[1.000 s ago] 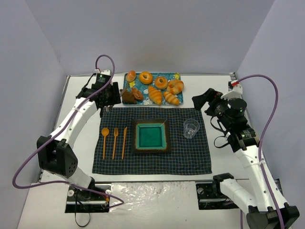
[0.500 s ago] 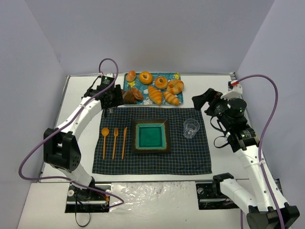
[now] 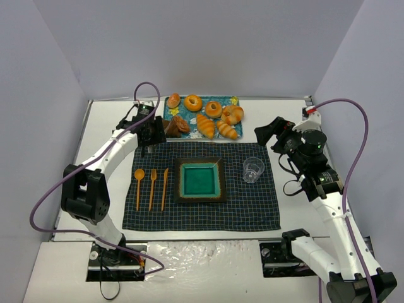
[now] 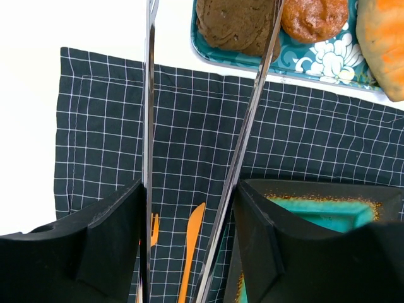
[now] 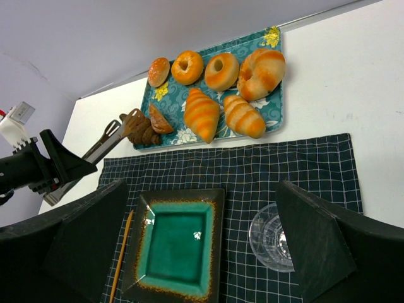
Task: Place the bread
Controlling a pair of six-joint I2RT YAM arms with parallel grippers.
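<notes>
The bread (image 3: 169,128), a dark chocolate-brown ridged pastry, lies at the near left corner of the teal tray (image 3: 234,101). My left gripper (image 3: 150,132) is shut on a pair of metal tongs (image 4: 243,139). In the left wrist view the tong arms run from my left gripper (image 4: 188,186) up on either side of the bread (image 4: 237,22); their tips are cut off. The right wrist view shows the tongs (image 5: 104,144) reaching the bread (image 5: 140,132). My right gripper (image 3: 268,132) hangs open and holds nothing, right of the tray.
A dark checked placemat (image 3: 252,208) holds a teal square plate (image 3: 178,165), a clear glass (image 3: 253,170) and an orange spoon (image 3: 139,186), fork (image 3: 152,188) and knife (image 3: 165,188). Golden croissants (image 3: 205,125), ring pastries and a reddish roll (image 3: 182,124) share the tray.
My left arm has swung right towards the tray, bringing the tongs over the bread. The right arm has not moved.
</notes>
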